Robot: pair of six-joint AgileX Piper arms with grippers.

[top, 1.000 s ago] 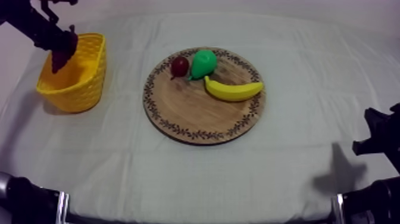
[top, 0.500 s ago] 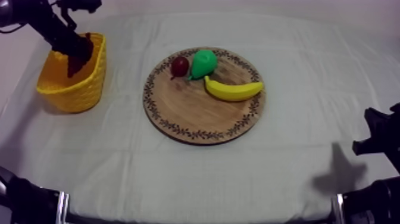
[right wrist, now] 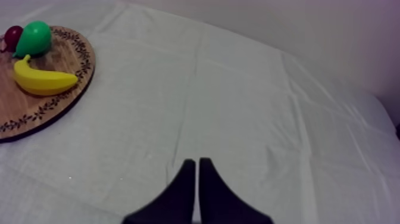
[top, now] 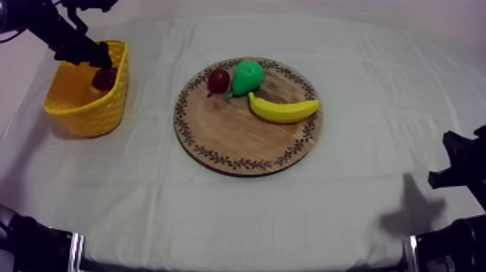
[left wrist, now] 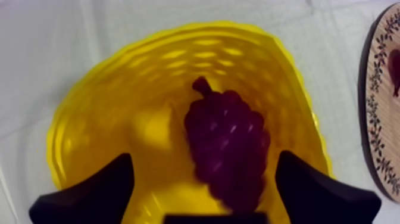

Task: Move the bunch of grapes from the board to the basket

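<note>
The dark purple bunch of grapes [left wrist: 229, 143] lies inside the yellow basket [left wrist: 178, 33], near the basket's right wall [top: 105, 78]. My left gripper [left wrist: 205, 158] hangs just above it, open, its fingers [left wrist: 95, 193] spread wide and clear of the fruit. From above, that gripper [top: 96, 58] is over the far rim of the basket [top: 83, 108] at the table's left. My right gripper [right wrist: 196, 176] is shut on nothing, its fingers a narrow wedge over bare cloth. The right arm [top: 463, 170] rests low at the table's right edge.
The round wooden board [top: 246, 137] at the table's middle carries a small red fruit [top: 218, 79], a green pear [top: 247, 75] and a banana [top: 283, 109]. The board [right wrist: 36, 113] lies well left of my right gripper, with bare cloth between.
My left gripper dipped into the basket with the grapes and opened. The grapes now lie loose in the basket. The right arm has not moved.
</note>
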